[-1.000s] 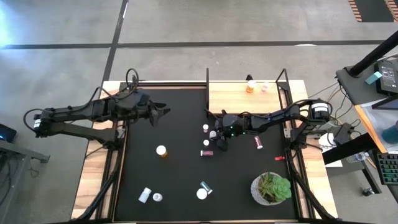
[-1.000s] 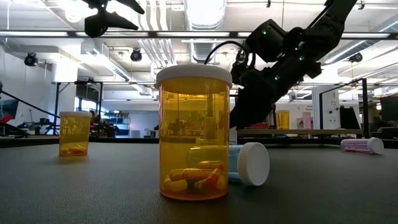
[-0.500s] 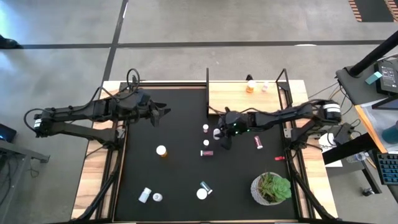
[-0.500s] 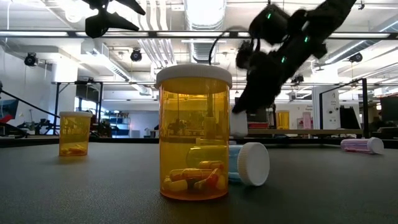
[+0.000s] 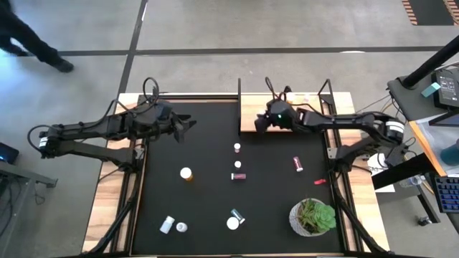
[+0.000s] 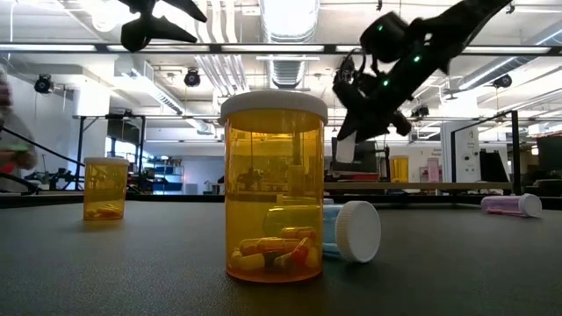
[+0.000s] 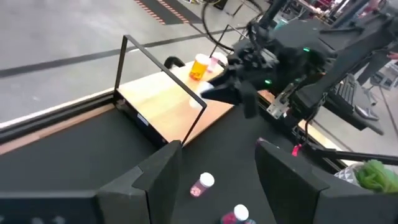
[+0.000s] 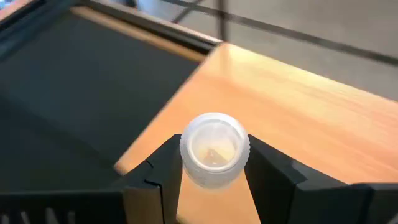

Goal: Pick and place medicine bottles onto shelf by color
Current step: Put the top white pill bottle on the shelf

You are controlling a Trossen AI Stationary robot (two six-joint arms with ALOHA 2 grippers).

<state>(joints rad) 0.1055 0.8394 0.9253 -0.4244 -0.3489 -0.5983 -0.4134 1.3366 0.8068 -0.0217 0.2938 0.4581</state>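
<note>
Right gripper (image 8: 213, 165): clamped on a clear bottle (image 8: 214, 149) with a white cap, held in the air above the near edge of the shelf (image 5: 310, 115), by its left end in the high view.

Left gripper (image 5: 188, 127): fingers partly open, holding nothing, raised over the far left part of the black mat (image 5: 208, 208).

Shelf: light-wood board with thin black posts, at the far right of the tabletop (image 5: 107, 208). An orange bottle (image 7: 199, 66) and a pale bottle (image 7: 216, 62) stand together at its far edge.

Mat contents: an orange bottle (image 5: 186, 173) upright left of centre; three small bottles (image 5: 237, 164) in a short row at centre; a pink bottle (image 5: 297, 164) lying to their right; four more bottles (image 5: 172, 226) scattered along the near edge; a potted plant (image 5: 313, 216) at the near right corner.

Floor: a person's leg (image 5: 32, 39) at far left.
</note>
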